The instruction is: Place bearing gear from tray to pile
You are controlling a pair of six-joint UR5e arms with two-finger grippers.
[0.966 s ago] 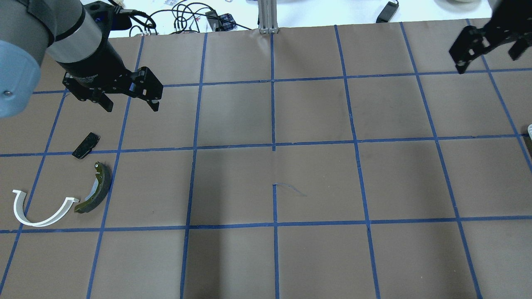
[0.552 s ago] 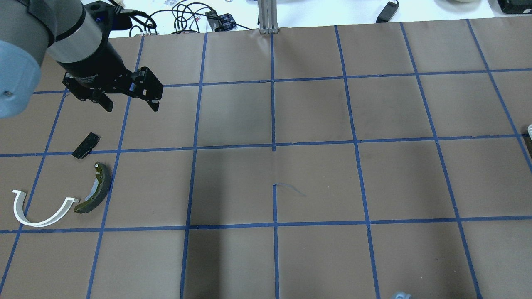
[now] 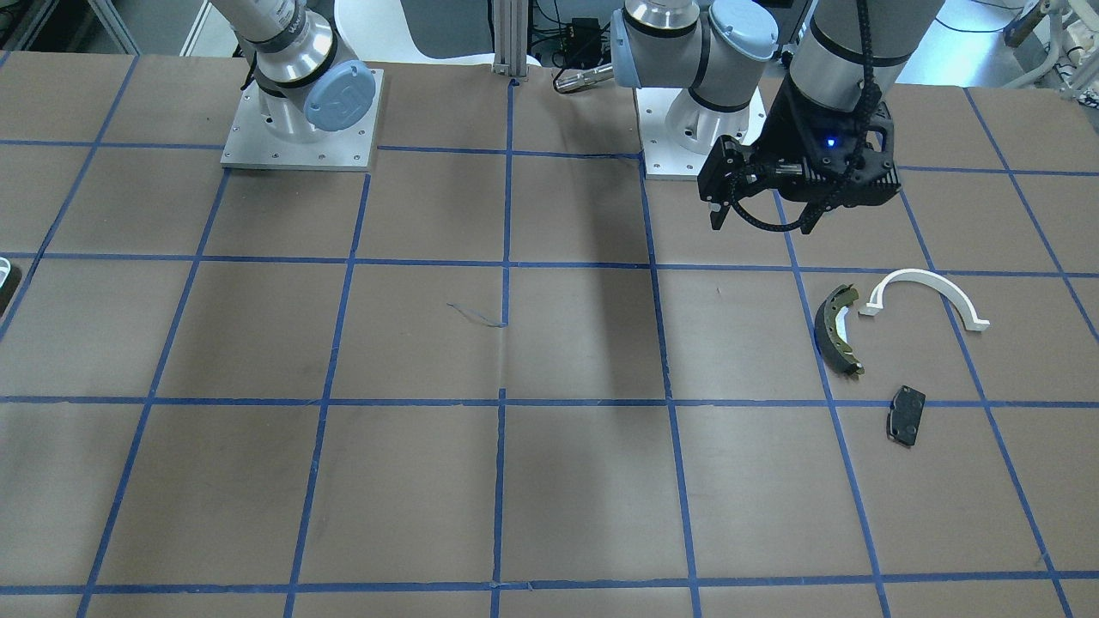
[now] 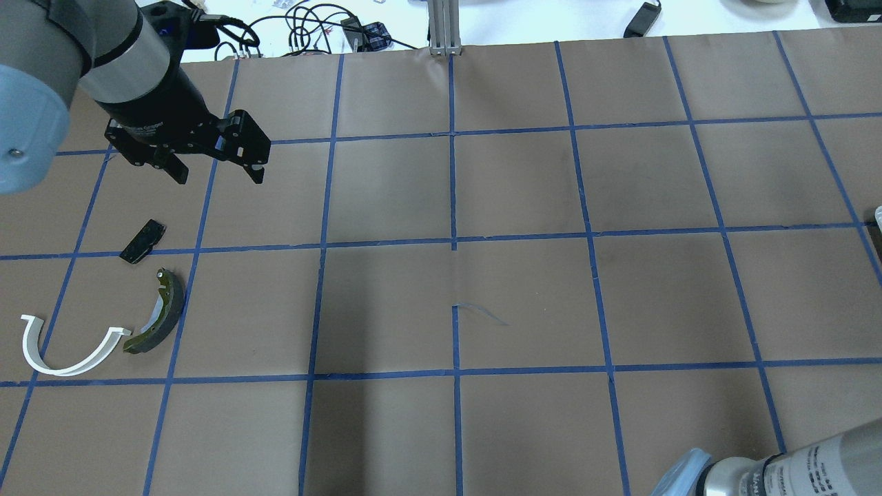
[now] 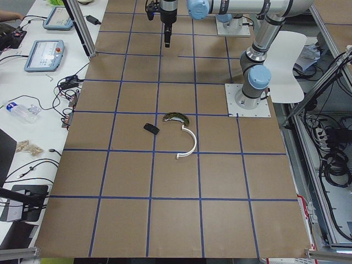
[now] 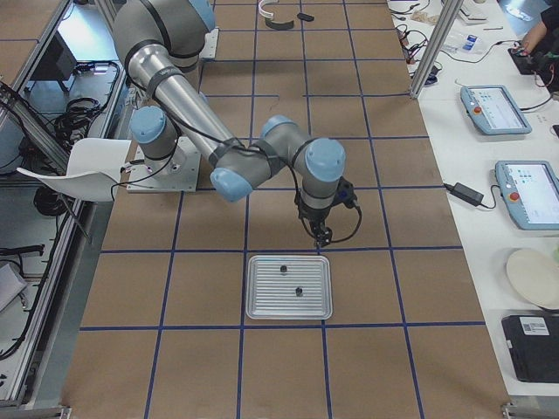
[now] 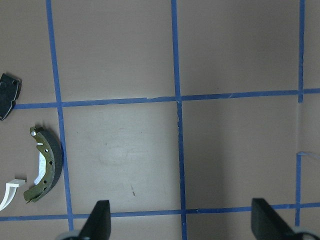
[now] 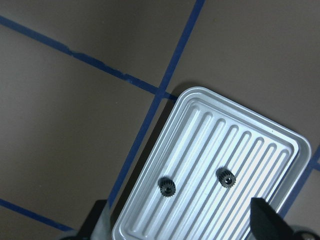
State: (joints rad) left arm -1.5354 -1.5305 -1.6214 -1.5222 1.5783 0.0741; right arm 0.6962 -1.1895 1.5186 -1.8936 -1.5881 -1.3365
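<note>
The tray (image 8: 210,150) is a ribbed silver metal tray; it also shows in the exterior right view (image 6: 262,301). Two small black bearing gears (image 8: 167,186) (image 8: 226,178) lie in it, apart. My right gripper (image 8: 180,225) is open and empty, hovering above the tray's edge (image 6: 321,234). The pile lies far to my left: an olive brake shoe (image 4: 160,313), a white half-ring arc (image 4: 30,344) and a flat black pad (image 4: 142,241). My left gripper (image 4: 219,176) is open and empty, raised just beyond the pile.
A corner sliver of the tray shows at the overhead view's right edge (image 4: 878,215). My right arm's elbow (image 4: 758,468) is at the overhead view's bottom right. Cables (image 4: 303,27) and a metal post (image 4: 444,27) are at the table's far edge.
My right gripper has left the overhead view's top right, and the right arm's elbow has come in at the bottom right. The left arm and the pile have not moved.
</note>
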